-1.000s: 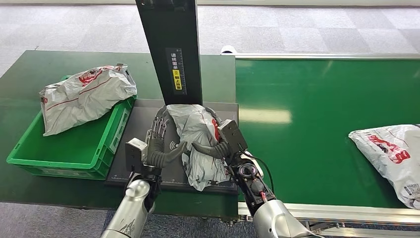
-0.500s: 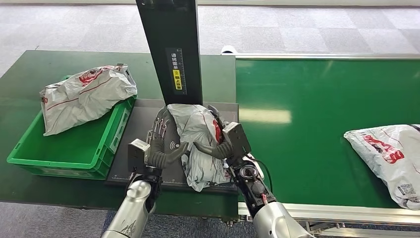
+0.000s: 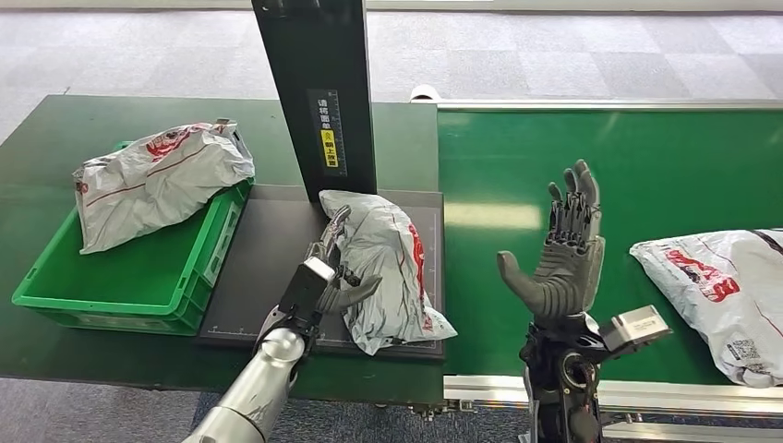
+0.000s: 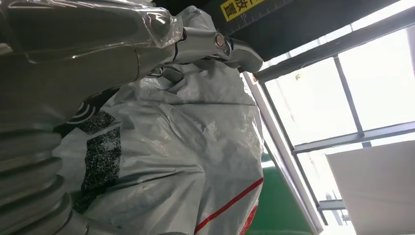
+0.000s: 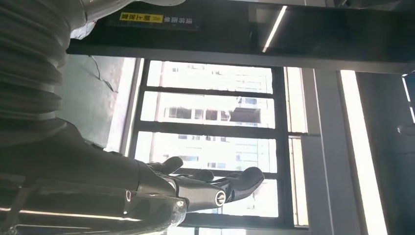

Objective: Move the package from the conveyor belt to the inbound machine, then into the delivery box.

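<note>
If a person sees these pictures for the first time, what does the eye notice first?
First, the right hand, raised open above the belt, fingers pointing up. Next, the grey package lying on the dark machine plate under the black column, the left hand against its side. Another bag sits in the green box.

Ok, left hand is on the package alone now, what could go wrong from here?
1. The left hand touches only one side of the limp package; it may slip during a lift.
2. The green box already holds a bulky package, leaving little room.
3. The raised right hand stands near another package on the belt.
</note>
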Action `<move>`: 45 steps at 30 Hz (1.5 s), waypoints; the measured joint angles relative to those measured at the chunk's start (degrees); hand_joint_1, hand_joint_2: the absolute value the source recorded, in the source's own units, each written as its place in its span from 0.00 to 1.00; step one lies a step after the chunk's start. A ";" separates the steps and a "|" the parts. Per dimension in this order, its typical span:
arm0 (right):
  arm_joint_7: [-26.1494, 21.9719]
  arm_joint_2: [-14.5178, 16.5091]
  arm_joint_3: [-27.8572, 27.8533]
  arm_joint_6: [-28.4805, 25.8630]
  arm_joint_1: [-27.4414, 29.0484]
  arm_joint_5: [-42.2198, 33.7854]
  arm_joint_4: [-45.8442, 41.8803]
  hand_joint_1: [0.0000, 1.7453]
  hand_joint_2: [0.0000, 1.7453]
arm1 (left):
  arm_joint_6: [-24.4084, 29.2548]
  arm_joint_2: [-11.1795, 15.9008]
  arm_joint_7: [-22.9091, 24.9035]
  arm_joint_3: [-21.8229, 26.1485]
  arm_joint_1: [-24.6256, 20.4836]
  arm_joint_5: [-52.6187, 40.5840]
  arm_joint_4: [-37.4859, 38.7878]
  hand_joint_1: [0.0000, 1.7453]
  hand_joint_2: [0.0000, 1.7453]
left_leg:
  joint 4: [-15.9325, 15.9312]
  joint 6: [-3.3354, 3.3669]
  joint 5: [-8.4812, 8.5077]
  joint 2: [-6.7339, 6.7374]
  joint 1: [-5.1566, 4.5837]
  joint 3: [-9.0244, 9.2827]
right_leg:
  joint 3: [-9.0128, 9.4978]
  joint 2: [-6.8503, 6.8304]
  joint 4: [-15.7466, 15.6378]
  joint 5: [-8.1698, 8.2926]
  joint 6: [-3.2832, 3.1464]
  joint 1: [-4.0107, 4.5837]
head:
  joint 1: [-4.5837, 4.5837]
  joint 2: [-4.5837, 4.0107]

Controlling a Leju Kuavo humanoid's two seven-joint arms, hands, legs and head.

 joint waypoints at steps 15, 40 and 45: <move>-0.01 -1.00 -2.95 0.03 2.65 -1.33 -4.41 0.00 1.00 | 12.39 -2.48 13.58 -5.15 -6.59 -17.86 9.95 0.00 1.00 | 0.00 0.00 0.01 -0.10 -0.04 0.02 | 0.10 -0.05 0.01 0.00 0.01 -0.03 | 0.01 0.00; -0.01 -1.04 -3.11 0.99 2.34 -2.56 -2.18 0.00 1.00 | 20.99 -2.70 48.71 -23.54 -13.20 -51.23 19.28 1.00 1.00 | -0.01 0.01 0.02 -0.11 -0.04 0.12 | 0.21 -0.06 0.01 0.00 0.01 -0.03 | 0.00 0.00; -0.01 -1.05 -3.42 0.99 2.26 -2.74 -1.95 0.00 1.00 | 22.19 -2.42 47.52 -23.57 -13.01 -51.31 19.88 1.00 1.00 | -0.01 0.02 0.03 -0.10 -0.04 0.13 | 0.22 -0.06 0.01 0.00 0.01 -0.02 | 0.00 0.00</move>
